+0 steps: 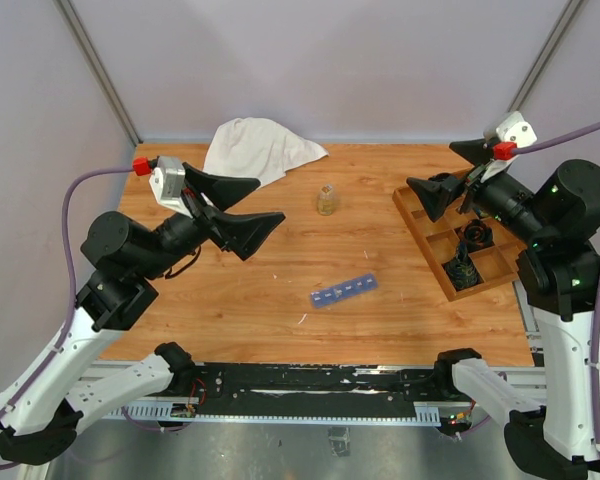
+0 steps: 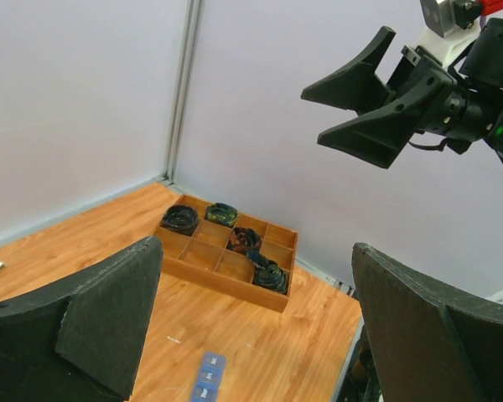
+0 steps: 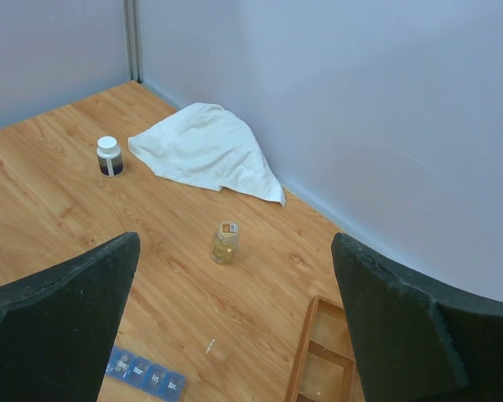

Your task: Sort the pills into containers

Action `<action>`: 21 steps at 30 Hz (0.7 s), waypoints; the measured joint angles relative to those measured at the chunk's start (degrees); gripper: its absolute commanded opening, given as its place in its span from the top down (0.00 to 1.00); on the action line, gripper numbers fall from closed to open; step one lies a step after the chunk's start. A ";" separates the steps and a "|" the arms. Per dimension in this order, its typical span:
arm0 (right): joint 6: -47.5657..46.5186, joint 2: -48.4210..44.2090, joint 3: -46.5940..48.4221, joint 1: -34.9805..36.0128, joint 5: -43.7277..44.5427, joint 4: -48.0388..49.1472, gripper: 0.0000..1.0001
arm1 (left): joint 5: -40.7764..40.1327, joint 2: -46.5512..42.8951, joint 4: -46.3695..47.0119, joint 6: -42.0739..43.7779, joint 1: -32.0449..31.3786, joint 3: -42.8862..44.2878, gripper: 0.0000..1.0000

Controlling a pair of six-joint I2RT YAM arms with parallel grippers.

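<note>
The containers are a narrow blue pill-organizer strip (image 1: 344, 291) lying flat near the table's front middle. It also shows at the bottom of the left wrist view (image 2: 206, 378) and the right wrist view (image 3: 147, 375). A small clear jar (image 1: 327, 199) (image 3: 225, 242) with yellowish pills inside stands upright behind the strip. My left gripper (image 1: 268, 200) (image 2: 256, 322) hangs open above the table's left side, holding nothing. My right gripper (image 1: 430, 166) (image 3: 235, 289) is raised above the right side, open and empty.
A brown wooden divided tray (image 1: 427, 250) (image 2: 226, 283) with dark coiled items sits at the right. A white cloth (image 1: 260, 148) (image 3: 205, 151) lies at the back left. Next to it stands a dark bottle with a white cap (image 3: 108, 156). A tiny white speck (image 3: 209, 345) lies near the strip.
</note>
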 measured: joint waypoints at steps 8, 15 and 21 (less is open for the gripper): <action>1.60 -0.31 0.13 0.00 0.46 -0.57 0.02 | 0.04 -0.70 -1.16 0.59 0.00 0.00 0.01; 1.60 -0.31 0.13 0.00 0.92 -0.74 0.02 | 0.35 -1.03 -1.29 1.20 0.00 0.00 0.01; 1.51 -0.31 0.13 0.00 1.84 -0.76 0.02 | 0.42 -1.29 -1.31 1.42 0.00 -0.02 0.01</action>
